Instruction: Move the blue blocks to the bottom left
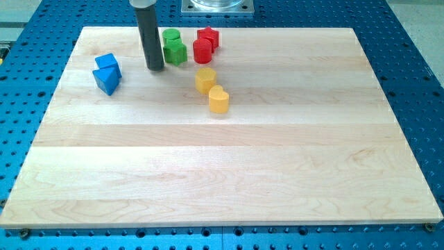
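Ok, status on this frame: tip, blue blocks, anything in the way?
My tip down between blue and green blocks. Two blue blocks touching, upper left, not yet moved. Board toward bottom left shows nothing in the way.

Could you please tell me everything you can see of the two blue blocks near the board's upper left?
The blue blocks are two matte, solid-coloured angular pieces pressed together, one nearer the view's top, one toward the bottom. They lie flat on the wooden board near its top-left edge. Nothing else touches them; my tip stands apart, to the view's right.
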`<state>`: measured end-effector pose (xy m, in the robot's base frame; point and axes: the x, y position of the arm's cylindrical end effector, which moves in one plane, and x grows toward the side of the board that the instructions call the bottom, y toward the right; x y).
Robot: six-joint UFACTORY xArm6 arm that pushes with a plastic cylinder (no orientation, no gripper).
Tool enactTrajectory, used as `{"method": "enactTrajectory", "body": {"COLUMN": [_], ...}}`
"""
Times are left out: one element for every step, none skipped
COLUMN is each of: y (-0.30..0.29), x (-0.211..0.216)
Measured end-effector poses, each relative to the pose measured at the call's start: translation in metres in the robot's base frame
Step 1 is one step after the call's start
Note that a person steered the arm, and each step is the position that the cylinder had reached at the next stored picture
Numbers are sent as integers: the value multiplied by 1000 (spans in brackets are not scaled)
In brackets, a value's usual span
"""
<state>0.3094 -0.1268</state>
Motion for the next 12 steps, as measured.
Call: {"method": "enactTrajectory", "body": {"y": [43,35,-24,-54,-80,-72,-63,-78,-117,-123,-135,-154], "x": [-2,15,-3,-31,3,71,120,177,215,183,228,197]}}
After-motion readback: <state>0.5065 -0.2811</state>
